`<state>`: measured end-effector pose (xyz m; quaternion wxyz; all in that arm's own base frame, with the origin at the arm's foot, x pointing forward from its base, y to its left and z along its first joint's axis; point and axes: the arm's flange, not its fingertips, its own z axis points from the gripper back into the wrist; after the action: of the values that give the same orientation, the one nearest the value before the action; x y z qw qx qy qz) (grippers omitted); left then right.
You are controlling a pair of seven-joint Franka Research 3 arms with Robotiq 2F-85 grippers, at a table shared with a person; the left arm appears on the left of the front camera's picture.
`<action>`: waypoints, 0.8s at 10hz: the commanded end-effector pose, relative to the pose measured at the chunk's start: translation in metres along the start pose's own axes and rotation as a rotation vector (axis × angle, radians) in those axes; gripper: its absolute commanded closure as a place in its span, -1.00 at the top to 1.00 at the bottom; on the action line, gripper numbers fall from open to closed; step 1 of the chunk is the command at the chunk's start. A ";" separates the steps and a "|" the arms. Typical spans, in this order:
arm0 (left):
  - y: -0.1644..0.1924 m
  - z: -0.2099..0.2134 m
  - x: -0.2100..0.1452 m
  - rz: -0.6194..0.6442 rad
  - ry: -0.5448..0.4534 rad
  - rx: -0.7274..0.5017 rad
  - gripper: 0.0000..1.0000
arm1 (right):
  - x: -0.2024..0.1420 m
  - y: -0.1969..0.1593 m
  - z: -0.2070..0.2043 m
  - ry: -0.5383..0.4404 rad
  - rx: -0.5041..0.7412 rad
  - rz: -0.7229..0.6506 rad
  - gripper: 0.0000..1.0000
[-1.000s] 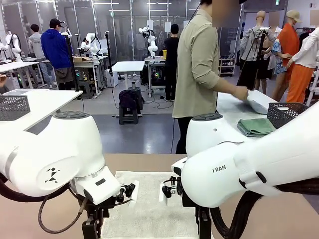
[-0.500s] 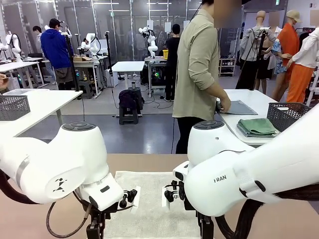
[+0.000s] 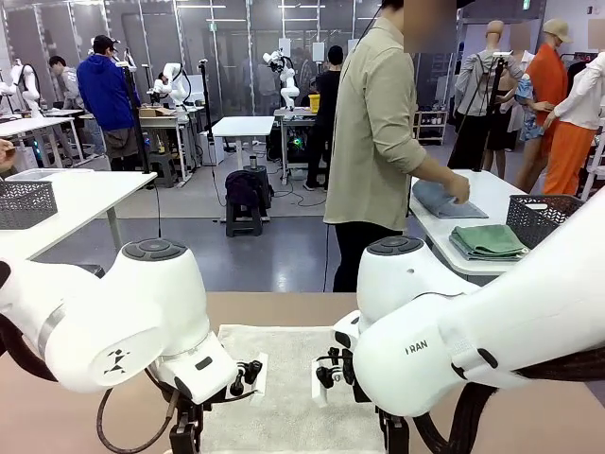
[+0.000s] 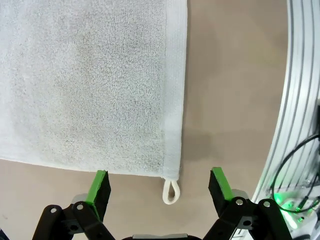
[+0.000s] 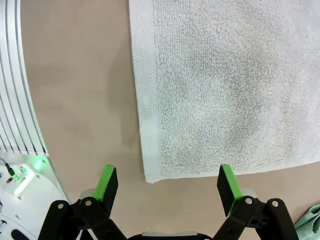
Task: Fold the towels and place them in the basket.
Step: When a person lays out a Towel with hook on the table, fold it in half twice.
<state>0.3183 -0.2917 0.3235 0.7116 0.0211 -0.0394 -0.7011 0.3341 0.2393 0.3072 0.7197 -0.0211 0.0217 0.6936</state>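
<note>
A cream-white towel (image 3: pixel 284 397) lies flat on the brown table between my two arms. In the left wrist view my left gripper (image 4: pixel 159 182) hovers open over the towel (image 4: pixel 90 75) at its near corner, where a small hanging loop (image 4: pixel 170 190) sticks out. My right gripper (image 5: pixel 166 180) hovers open over the other near corner of the towel (image 5: pixel 235 75). Neither set of green pads touches the cloth. A sliver of mint green cloth (image 5: pixel 312 220) shows at the corner of the right wrist view. The basket is out of view.
The aluminium table rail (image 4: pixel 300 100) runs close beside the left gripper and the rail (image 5: pixel 15 75) beside the right one. Across the aisle a person handles a grey-blue cloth (image 3: pixel 444 200) at a white table that carries a mesh bin (image 3: pixel 553 216) and folded green cloths (image 3: pixel 487 241).
Both arms have sunk a little toward the towel's near edge. The person in the background has spread out a grey-blue cloth and begun folding it.
</note>
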 end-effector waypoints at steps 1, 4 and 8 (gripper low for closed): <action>0.000 -0.015 0.001 0.007 0.015 0.053 1.00 | -0.014 0.017 -0.009 0.006 0.018 -0.008 1.00; 0.002 -0.023 -0.003 -0.002 0.027 0.049 1.00 | -0.015 0.020 -0.014 0.014 0.035 -0.011 1.00; 0.001 -0.030 -0.010 -0.015 0.033 0.050 1.00 | -0.014 0.017 -0.025 -0.014 0.056 -0.015 1.00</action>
<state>0.3231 -0.2824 0.3019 0.7059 0.0333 -0.0313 -0.7068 0.3311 0.2375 0.2957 0.7273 -0.0064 0.0435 0.6849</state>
